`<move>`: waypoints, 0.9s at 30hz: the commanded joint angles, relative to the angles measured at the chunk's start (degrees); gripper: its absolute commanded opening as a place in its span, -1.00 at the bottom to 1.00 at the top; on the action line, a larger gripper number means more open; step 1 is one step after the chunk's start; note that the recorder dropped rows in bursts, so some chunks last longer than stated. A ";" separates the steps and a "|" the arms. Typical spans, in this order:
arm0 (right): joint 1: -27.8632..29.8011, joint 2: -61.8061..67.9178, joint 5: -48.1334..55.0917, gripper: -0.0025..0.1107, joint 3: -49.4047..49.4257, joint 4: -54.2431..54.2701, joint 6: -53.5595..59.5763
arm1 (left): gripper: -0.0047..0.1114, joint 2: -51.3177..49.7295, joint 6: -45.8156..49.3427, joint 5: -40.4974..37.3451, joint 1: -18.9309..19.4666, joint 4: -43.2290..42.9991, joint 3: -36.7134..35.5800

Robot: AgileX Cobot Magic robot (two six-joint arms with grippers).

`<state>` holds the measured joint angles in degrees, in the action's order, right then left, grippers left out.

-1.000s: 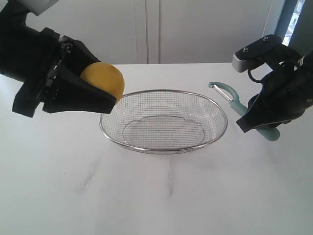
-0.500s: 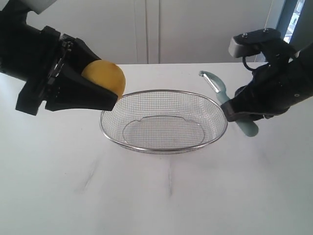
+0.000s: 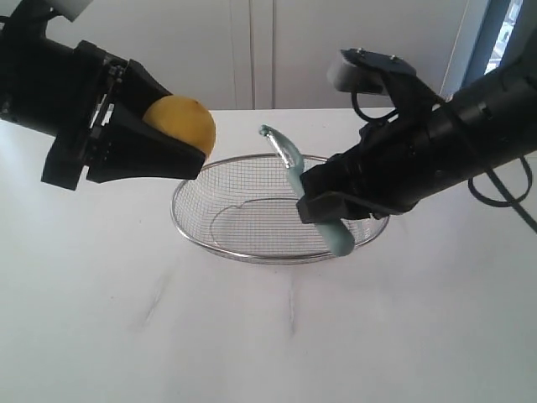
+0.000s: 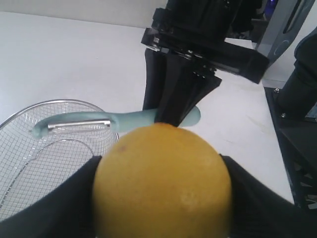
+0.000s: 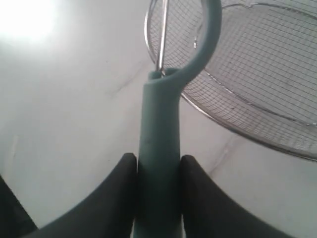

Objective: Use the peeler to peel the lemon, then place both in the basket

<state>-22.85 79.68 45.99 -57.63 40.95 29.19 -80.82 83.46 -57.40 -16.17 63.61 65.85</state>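
In the middle of the exterior view, the basket (image 3: 243, 189) sits on the white surface (image 3: 277, 336), and nothing lies inside its mesh. At the upper left of that frame, the left gripper (image 4: 159, 161) is clamped on the lemon (image 3: 180, 124). One black finger presses each side of the fruit, as the left wrist view shows. The lemon hangs in the air just beyond the basket's upper left rim and does not touch the wire. Its skin looks whole and smooth on the sides that show.

From the right of the exterior frame, the right arm reaches across toward the centre. The right gripper (image 5: 158, 157) is closed on the pale teal handle of the peeler (image 3: 291, 164), with both fingers pinching it low down on the handle. The peeler is tilted. Its curved metal head points to the upper left, toward the lemon, and the butt of the handle points down to the lower right, in front of the basket's near right rim. Most of the tool lies over the basket's right half. Whether the handle end touches the rim cannot be told. The blade head is near the lemon but apart from it, with a clear gap between them.
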 commanded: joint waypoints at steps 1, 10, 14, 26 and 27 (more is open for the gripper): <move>-2.85 -0.17 -2.43 -0.96 0.42 7.00 0.23 | -0.92 0.20 -2.39 1.68 0.08 3.13 -0.20; -8.04 5.34 -6.78 -0.96 0.42 8.34 -4.65 | -0.92 0.20 -5.03 7.11 0.08 2.48 -0.20; -10.18 8.48 -9.34 -0.96 0.42 8.50 -5.44 | -0.92 1.60 -7.62 13.34 -3.43 -5.63 -0.53; -10.89 9.24 -7.82 -0.96 0.42 12.46 -5.44 | -0.92 3.15 -19.43 23.22 -11.39 -23.45 -1.22; -10.89 9.24 -7.50 -0.96 0.42 12.93 -5.44 | -0.92 3.15 -19.43 23.22 -11.39 -23.45 -1.22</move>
<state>-33.60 89.15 37.36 -57.54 52.08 23.62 -78.46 65.18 -34.14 -27.17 39.50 65.02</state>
